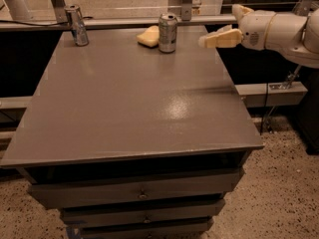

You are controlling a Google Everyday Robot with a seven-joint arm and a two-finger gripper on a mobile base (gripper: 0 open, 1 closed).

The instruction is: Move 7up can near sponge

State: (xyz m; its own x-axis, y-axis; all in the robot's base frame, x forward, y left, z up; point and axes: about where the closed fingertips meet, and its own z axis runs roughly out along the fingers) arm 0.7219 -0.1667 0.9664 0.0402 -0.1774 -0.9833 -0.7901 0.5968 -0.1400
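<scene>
Two cans are seen on the counter point(139, 108) in the camera view: the 7up can point(168, 32) is stood upright near the far edge, right of its middle, and a slimmer silver can point(76, 25) is set at the far left corner. The sponge point(148, 36) is laid just beside the 7up can, on its left; whether they touch cannot be told. The gripper point(219, 30) is held by the far right corner, apart from the can, its jaws spread and nothing gripped. The placing step is judged complete; only a clear retreat, with the can left unknocked, would be called for next.
</scene>
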